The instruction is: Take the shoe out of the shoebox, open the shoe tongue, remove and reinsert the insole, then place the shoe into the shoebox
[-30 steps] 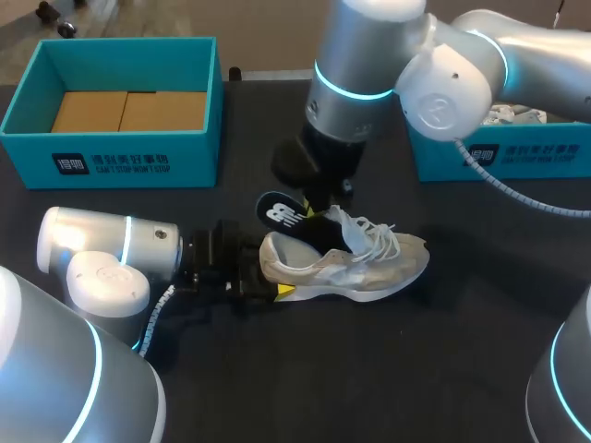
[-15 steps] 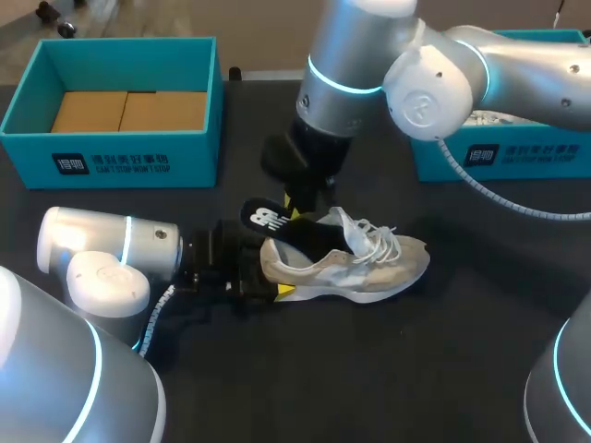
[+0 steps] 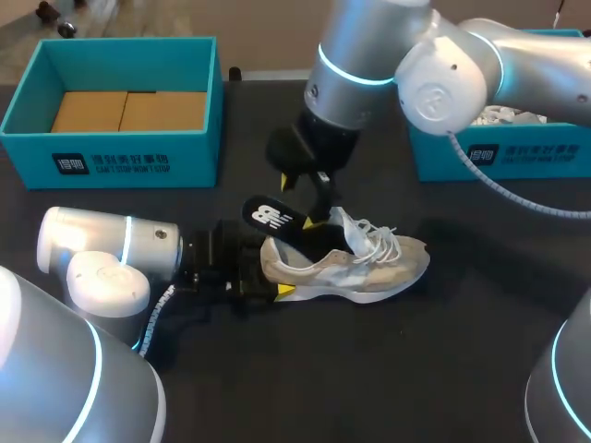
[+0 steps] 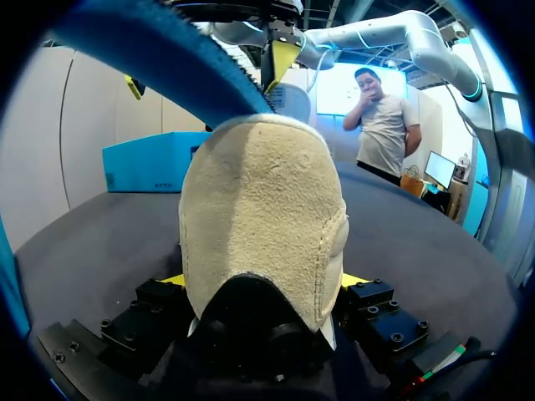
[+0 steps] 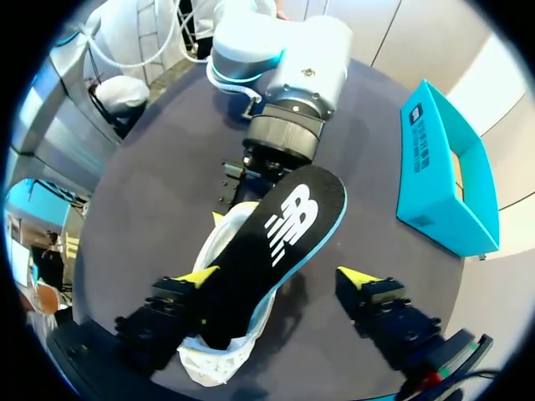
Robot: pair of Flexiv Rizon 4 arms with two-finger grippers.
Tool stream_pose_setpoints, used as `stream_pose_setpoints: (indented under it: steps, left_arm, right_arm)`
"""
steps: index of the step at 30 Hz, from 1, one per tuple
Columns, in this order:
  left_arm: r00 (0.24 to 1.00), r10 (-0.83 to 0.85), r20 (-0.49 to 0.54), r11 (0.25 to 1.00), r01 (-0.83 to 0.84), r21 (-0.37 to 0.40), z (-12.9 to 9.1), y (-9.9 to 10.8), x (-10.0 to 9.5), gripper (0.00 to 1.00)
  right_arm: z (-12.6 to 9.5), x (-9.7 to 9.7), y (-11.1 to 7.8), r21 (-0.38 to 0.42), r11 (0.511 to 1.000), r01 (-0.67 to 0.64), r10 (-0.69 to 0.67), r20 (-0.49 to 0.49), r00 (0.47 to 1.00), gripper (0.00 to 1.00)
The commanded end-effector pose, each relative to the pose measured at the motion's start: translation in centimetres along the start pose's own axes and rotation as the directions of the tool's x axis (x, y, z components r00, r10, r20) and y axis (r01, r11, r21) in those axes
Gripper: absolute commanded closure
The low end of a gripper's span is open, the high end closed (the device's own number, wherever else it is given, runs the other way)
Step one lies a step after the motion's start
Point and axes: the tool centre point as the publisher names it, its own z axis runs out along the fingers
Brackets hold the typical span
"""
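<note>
The step in hand is the insole step. The shoe (image 3: 355,263) lies on the dark table in the middle of the head view, toe towards the right and heel towards the left, out of any box. The black insole (image 3: 274,220) stands halfway out of its opening. Its front end is down inside the shoe and its logo end sticks up and to the left, clear of the collar. Whether it is on its way out or back in cannot be told from this moment alone.

The left gripper (image 3: 263,277) comes in low from the left and is clamped on the heel. In the left wrist view the suede heel (image 4: 263,225) fills the gap between the 2 fingers of that gripper (image 4: 263,280), with a yellow tip against each side.

The right gripper (image 3: 319,189) hangs just above the insole, a little above centre frame. In its own view its fingers (image 5: 278,277) are spread wide. The insole (image 5: 284,225) runs between them, close to 1 tip and apart from the other, so nothing is gripped.

The right fingers have just let go of the insole's free end. The left gripper needs to hold the heel steady so that the shoe does not drag along.

2 teal boxes wait, 1 at upper left (image 3: 120,161) and 1 at upper right (image 3: 499,157).
</note>
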Motion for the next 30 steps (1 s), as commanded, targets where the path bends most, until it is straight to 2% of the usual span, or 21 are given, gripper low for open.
stream_pose_setpoints:
  steps: [1,9,14,15,16,20,30]
  left_arm:
    - [1.0,0.0,0.0,1.0,0.0,-0.004,0.1,0.1,0.0,1.0]
    - [1.0,0.0,0.0,1.0,0.0,-0.004,0.1,0.1,0.0,1.0]
    - [1.0,0.0,0.0,1.0,0.0,-0.004,0.1,0.1,0.0,1.0]
    - [1.0,0.0,0.0,1.0,0.0,-0.004,0.1,0.1,0.0,1.0]
    - [1.0,0.0,0.0,1.0,0.0,-0.004,0.1,0.1,0.0,1.0]
    - [1.0,0.0,0.0,1.0,0.0,-0.004,0.1,0.1,0.0,1.0]
    - [1.0,0.0,0.0,1.0,0.0,-0.004,0.1,0.1,0.0,1.0]
  right_arm:
    - [0.1,0.1,-0.1,-0.002,1.0,0.0,0.0,0.003,1.0,0.0]
    - [0.1,0.1,-0.1,-0.002,1.0,0.0,0.0,0.003,1.0,0.0]
    - [-0.6,0.5,0.2,-0.108,0.991,-0.074,0.072,-0.029,0.997,0.0]
    - [-0.7,0.6,0.2,-0.121,0.987,-0.106,0.099,-0.066,0.993,0.0]
    - [-0.9,0.7,0.4,-0.13,0.986,-0.103,0.096,-0.054,0.994,0.0]
    - [-1.5,1.1,0.7,-0.189,0.964,-0.184,0.163,-0.125,0.979,0.0]
    - [-1.4,1.6,0.9,-0.217,0.929,-0.3,0.244,-0.248,0.937,0.0]
